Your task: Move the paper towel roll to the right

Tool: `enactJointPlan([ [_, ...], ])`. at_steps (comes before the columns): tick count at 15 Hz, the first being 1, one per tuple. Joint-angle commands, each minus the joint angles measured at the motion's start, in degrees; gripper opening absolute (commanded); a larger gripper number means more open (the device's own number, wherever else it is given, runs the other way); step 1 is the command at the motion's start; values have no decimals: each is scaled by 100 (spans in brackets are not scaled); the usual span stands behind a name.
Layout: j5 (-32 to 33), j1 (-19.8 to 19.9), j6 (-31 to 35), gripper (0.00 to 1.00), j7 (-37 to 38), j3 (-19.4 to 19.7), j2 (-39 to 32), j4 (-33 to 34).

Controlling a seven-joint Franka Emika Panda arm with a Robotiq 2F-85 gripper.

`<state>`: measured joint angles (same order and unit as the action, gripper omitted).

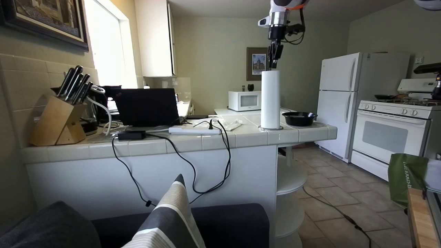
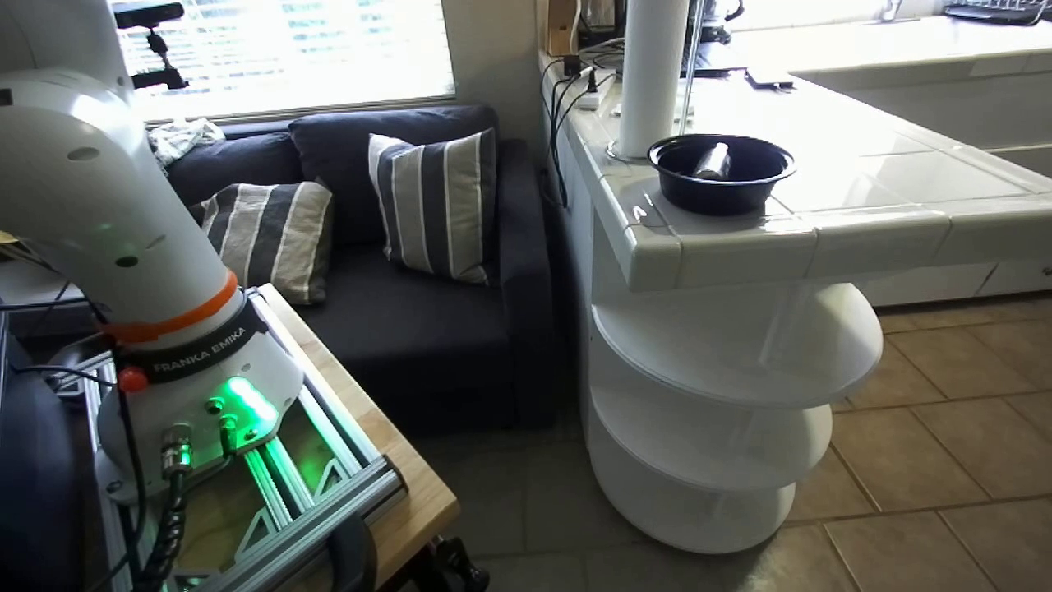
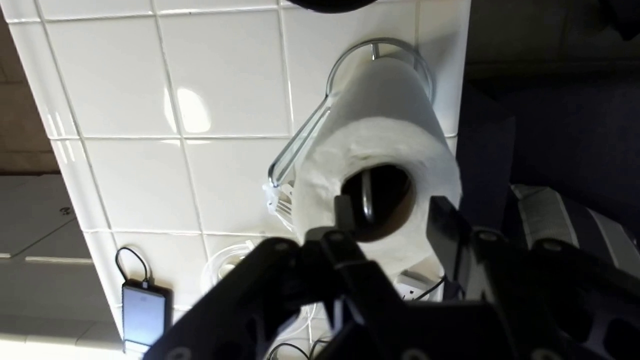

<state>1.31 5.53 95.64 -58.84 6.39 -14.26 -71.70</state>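
Shown with end effector [image 3: 391,206] released and jaws parted, over the top of the paper towel roll [image 1: 270,100], upright near the edge of the counter [image 1: 251,140] facing the sofa [image 2: 419,345], toward the corner with the pan [image 1: 299,119]. Presumably calls for closing the jaws on its top.

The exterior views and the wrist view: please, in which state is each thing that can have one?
Paper towel roll: upright, on its wire holder
Tool: open, above the roll; contact unclear
Dark pan: right way up, holding a shiny cylinder
Laptop: open
Microwave: door shut
Fridge: both doors shut
Oven: door shut
Knives: seated in their block
Power strip: plug inserted
Base light: lit green
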Motion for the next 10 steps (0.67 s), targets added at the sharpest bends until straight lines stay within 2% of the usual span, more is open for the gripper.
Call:
enactJointPlan([
  [1,-113,49,47,27,48,9,-141,182],
  [2,-114,55,51,22,48,7,-154,197],
  [3,-113,58,54,26,51,4,-171,214],
  [6,-114,59,52,28,61,0,-216,254],
  [10,-124,61,52,25,60,-4,-247,249],
])
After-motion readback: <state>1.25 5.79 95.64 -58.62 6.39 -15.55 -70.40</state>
